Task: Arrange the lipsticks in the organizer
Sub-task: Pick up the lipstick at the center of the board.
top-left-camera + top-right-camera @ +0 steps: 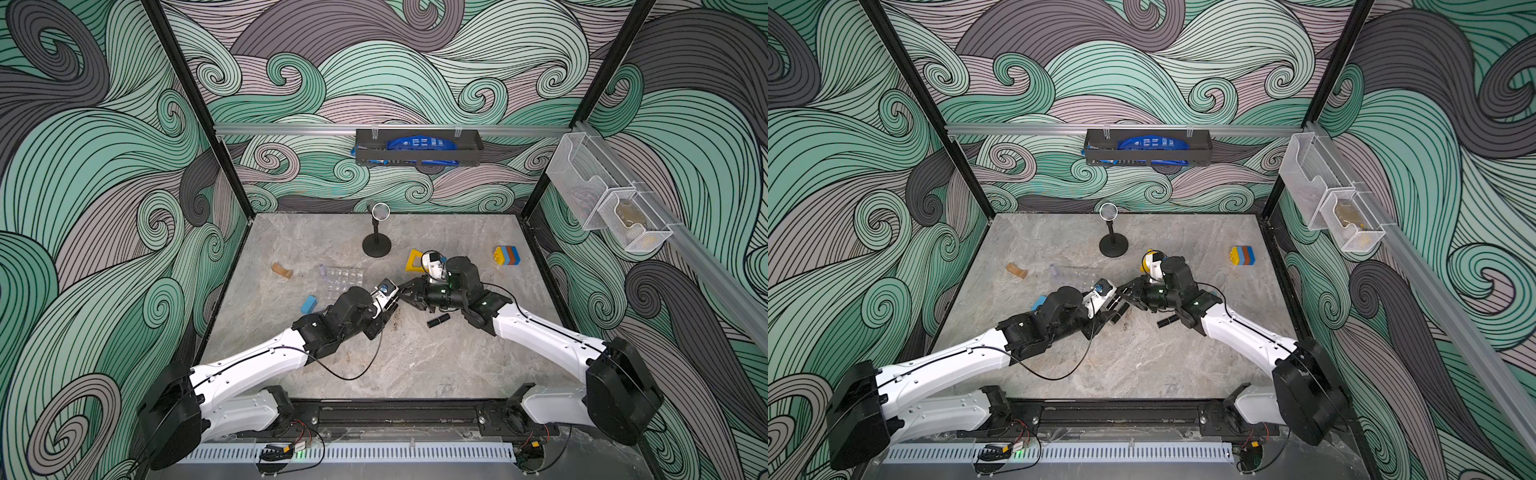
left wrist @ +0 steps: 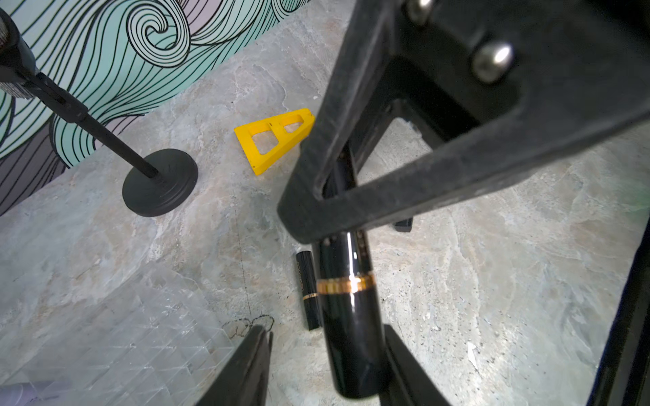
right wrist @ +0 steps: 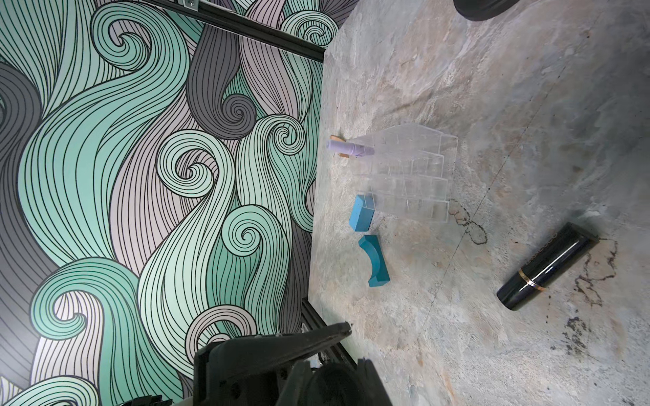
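Note:
My right gripper (image 1: 404, 288) is shut on a black lipstick (image 2: 346, 298) with a gold band, and holds it out between the fingers of my left gripper (image 2: 325, 330). One left finger touches the tube; the other finger (image 2: 253, 351) stands apart from it, so that gripper is open. A second lipstick (image 2: 308, 290) lies on the table below them. A third lipstick (image 1: 438, 321) lies near the right arm. The clear organizer (image 1: 343, 278) sits left of the grippers, its compartments showing in the right wrist view (image 3: 411, 175).
A lilac piece (image 3: 350, 149) sticks out of the organizer's far corner. Two blue blocks (image 3: 362, 212) lie beside it. A yellow triangular frame (image 2: 272, 140), a black microphone stand (image 1: 377, 245), a coloured block stack (image 1: 507, 255) and a wooden piece (image 1: 281, 270) are on the table.

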`<state>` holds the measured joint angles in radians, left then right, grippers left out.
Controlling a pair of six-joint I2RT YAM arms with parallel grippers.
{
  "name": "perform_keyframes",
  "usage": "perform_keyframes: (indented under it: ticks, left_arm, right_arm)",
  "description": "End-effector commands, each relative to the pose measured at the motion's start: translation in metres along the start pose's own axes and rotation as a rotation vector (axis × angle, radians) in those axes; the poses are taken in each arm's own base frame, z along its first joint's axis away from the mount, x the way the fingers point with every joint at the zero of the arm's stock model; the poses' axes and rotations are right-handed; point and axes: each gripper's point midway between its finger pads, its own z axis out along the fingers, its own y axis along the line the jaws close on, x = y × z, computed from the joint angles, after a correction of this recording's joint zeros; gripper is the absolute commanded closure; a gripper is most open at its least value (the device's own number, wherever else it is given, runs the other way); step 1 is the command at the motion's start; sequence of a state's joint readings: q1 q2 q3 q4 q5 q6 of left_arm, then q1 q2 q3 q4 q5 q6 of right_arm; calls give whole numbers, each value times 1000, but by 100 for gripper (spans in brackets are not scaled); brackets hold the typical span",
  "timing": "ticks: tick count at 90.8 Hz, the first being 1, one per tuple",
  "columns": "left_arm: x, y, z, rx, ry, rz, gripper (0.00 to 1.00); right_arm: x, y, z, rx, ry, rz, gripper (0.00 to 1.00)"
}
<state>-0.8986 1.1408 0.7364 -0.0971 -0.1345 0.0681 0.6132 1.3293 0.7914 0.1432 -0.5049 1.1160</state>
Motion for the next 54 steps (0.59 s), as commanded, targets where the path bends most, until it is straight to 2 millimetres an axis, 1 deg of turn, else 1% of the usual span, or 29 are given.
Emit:
perform_keyframes:
  ticks: [1,10,16,22,31,47,54]
  left_arm:
    - [-27,4,-1,-32,-58,25,50]
    - [-26,-1,2,-16,-49,36,51]
    - [-24,-3,5,-12,-41,40,53]
    - [-23,-4,5,-11,-35,43,59]
    - [-24,-5,5,-8,-39,52,71]
    - [-29,-6,3,2,-53,48,80]
    - [-33,-3,1,-14,-66,28,85]
  right_arm:
    - [5,8,-1,-35,12,-4,91]
    - [7,9,0,-39,19,-2,91]
    - [7,9,0,-42,18,0,90]
    - [7,8,1,-42,20,4,90]
    - [7,10,1,-46,22,3,89]
    - [9,12,4,-54,38,3,84]
    - [9,14,2,-55,33,-4,82]
